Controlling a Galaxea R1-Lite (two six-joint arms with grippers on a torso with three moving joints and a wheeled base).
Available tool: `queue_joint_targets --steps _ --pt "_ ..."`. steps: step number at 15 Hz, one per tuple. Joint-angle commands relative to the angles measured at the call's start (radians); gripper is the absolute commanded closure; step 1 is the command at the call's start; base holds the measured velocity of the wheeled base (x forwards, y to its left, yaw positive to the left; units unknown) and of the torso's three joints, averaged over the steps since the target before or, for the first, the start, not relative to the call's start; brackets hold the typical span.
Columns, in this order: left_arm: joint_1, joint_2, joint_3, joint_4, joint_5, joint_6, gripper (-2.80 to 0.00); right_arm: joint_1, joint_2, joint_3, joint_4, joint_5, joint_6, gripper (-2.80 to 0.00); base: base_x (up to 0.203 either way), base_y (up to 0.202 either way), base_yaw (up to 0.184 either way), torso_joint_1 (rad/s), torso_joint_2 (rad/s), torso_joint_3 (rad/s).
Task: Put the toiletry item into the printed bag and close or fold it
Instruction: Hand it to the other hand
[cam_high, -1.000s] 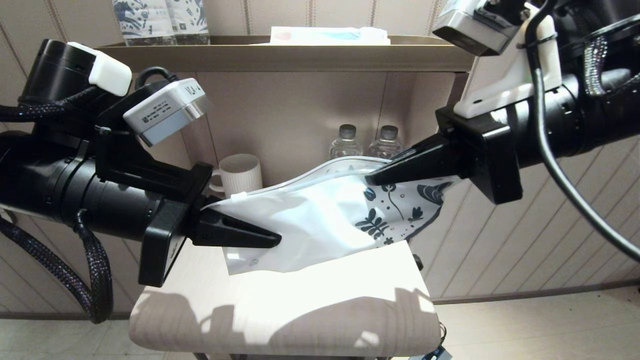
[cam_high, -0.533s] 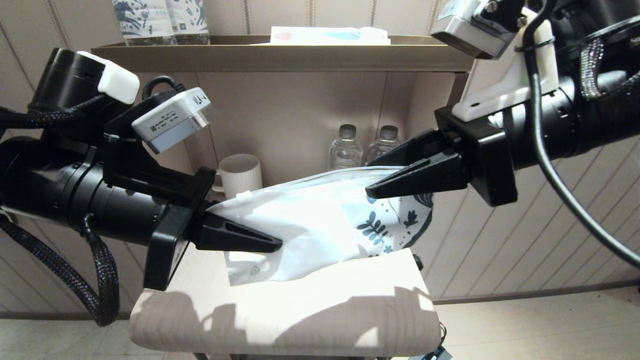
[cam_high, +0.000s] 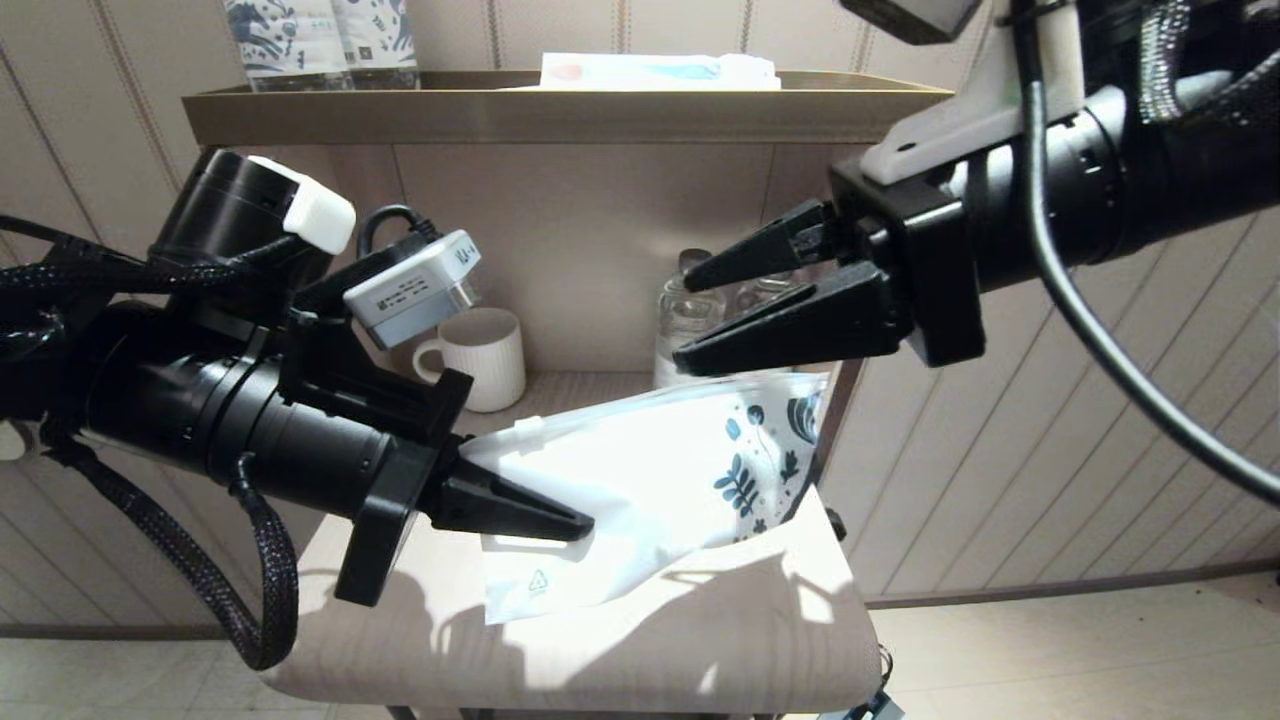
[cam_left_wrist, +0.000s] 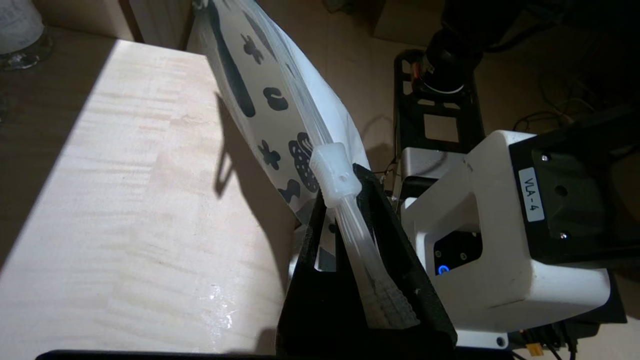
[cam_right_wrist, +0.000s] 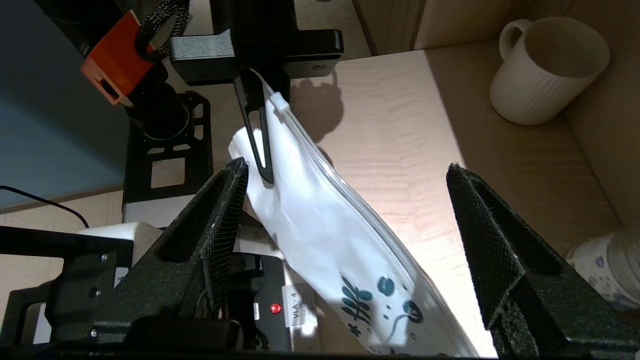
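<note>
Hanging limp from the left gripper (cam_high: 560, 520), the flat white semi-translucent pouch with dark blue leaf print (cam_high: 650, 480) sags onto the pale wooden table (cam_high: 600, 640). That gripper is clamped on the pouch's zip-strip corner beside the white slider (cam_left_wrist: 334, 170). The right gripper (cam_high: 690, 320) hovers just above the printed end, fingers spread wide and empty. The film looks light, floppy and slick; the stiffer zip strip seems the best hold. No toothbrush is discernible inside.

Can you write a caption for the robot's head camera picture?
Left gripper pinches the printed bag above the table while the open right gripper hovers over it.
</note>
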Motion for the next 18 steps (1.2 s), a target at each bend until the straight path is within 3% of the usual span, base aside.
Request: queue_joint_targets --steps 1,4,10,18 --pt "-0.013 0.013 -0.001 0.003 -0.041 0.014 0.0 0.049 0.072 -0.026 0.02 0.0 -0.025 -2.8 0.0 0.0 0.0 0.0 0.0 0.0" --pt "-0.024 0.028 0.016 0.012 -0.046 0.103 0.0 0.082 0.08 -0.02 0.027 0.001 -0.05 -2.8 0.0 0.0 0.0 0.0 0.0 0.0" --pt "-0.024 0.028 0.029 0.008 -0.044 0.114 0.0 0.136 0.083 -0.017 0.08 -0.001 -0.107 -2.8 0.0 0.0 0.0 0.0 0.0 0.0" --pt "-0.027 0.004 0.035 0.012 -0.043 0.121 0.0 0.095 0.068 0.009 0.083 0.002 -0.118 -2.8 0.0 0.0 0.0 0.0 0.0 0.0"
